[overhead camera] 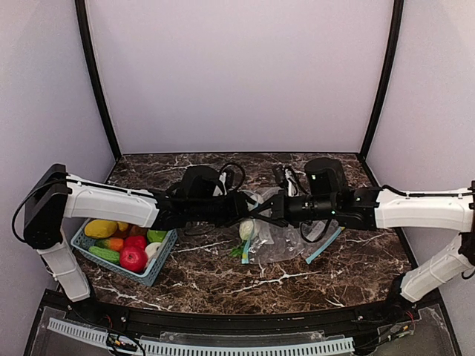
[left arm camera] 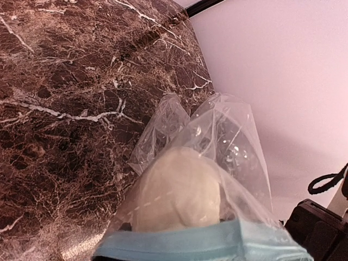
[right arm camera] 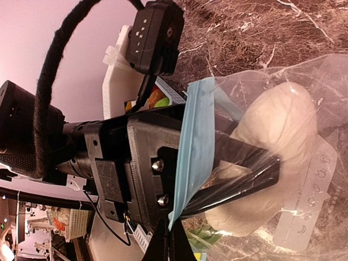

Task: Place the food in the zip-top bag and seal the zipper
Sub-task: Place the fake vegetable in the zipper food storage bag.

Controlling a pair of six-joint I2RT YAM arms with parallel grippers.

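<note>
The clear zip-top bag (overhead camera: 286, 239) lies mid-table with its blue zipper strip (right arm camera: 196, 136) lifted. My left gripper (overhead camera: 249, 215) reaches into the bag's mouth, shut on a cream-white food (right arm camera: 283, 119). That food (left arm camera: 176, 190) fills the left wrist view behind the strip (left arm camera: 179, 242), and the fingers there are hidden. One black finger (right arm camera: 244, 168) of the left gripper shows through the plastic. My right gripper (right arm camera: 173, 239) is shut on the zipper edge and holds the mouth up. More food sits in the teal basket (overhead camera: 159, 267): a red apple (overhead camera: 133, 258), a yellow piece (overhead camera: 101, 228) and a green cucumber (overhead camera: 104, 254).
The held food's green leaves show by the bag's near side. The basket stands at the front left, under the left arm. White walls close off the back and both sides.
</note>
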